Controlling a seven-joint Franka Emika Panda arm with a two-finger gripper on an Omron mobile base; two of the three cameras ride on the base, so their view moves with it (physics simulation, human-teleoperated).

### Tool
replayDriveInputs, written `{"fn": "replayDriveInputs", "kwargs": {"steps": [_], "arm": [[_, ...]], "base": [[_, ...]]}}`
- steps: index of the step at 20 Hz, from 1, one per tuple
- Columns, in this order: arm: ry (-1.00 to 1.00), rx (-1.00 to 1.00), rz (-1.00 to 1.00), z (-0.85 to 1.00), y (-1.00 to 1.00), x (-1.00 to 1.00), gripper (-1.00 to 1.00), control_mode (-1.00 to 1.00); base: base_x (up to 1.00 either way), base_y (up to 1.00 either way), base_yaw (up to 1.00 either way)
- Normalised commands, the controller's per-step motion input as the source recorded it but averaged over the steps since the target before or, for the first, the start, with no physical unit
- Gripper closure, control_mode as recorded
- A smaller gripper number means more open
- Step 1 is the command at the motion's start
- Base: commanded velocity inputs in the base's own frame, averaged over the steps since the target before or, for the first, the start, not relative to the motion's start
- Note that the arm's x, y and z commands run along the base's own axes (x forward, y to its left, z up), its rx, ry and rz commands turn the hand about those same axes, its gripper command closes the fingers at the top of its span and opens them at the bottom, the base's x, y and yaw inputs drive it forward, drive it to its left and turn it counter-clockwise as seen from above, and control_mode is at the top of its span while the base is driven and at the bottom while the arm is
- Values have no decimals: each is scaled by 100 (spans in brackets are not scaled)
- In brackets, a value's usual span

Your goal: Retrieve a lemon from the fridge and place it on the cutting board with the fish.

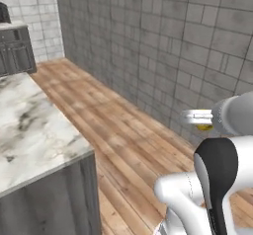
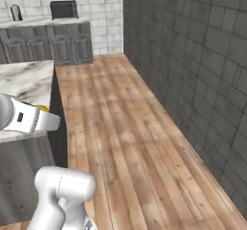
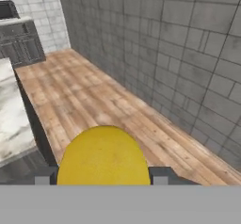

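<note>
1. A rendered home kitchen: a marble-topped counter [image 1: 29, 130] fills the lower left of the left base view.
2. Dark grey cabinets [image 2: 53, 43] line the far wall at the upper left of the right base view, under white tiles.
3. A grey tiled wall [image 3: 179, 53] runs along the right.
4. Wooden plank floor [image 2: 130, 142] spans the middle.

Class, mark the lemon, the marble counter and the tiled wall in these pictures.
lemon [image 3: 103, 156], hand view, middle of its yellow skin.
marble counter [image 1: 29, 130], left base view, bare top.
tiled wall [image 2: 193, 55], right base view, dark grey tiles.
</note>
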Motion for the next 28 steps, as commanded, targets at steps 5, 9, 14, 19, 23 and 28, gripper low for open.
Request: {"fn": "replayDriveInputs", "kwargs": {"steps": [5,9,14,19,23,28], "arm": [[0,0,0,0,0,0,100,100],[0,0,0,0,0,0,100,100],[0,0,0,0,0,0,100,100],[0,0,0,0,0,0,100,100],[0,0,0,0,0,0,100,100],[0,0,0,0,0,0,100,100]], "base": [[100,-100,11],[98,-100,21],[100,-97,34],[100,-86,38],[100,-23,30],[100,3,22]]}}
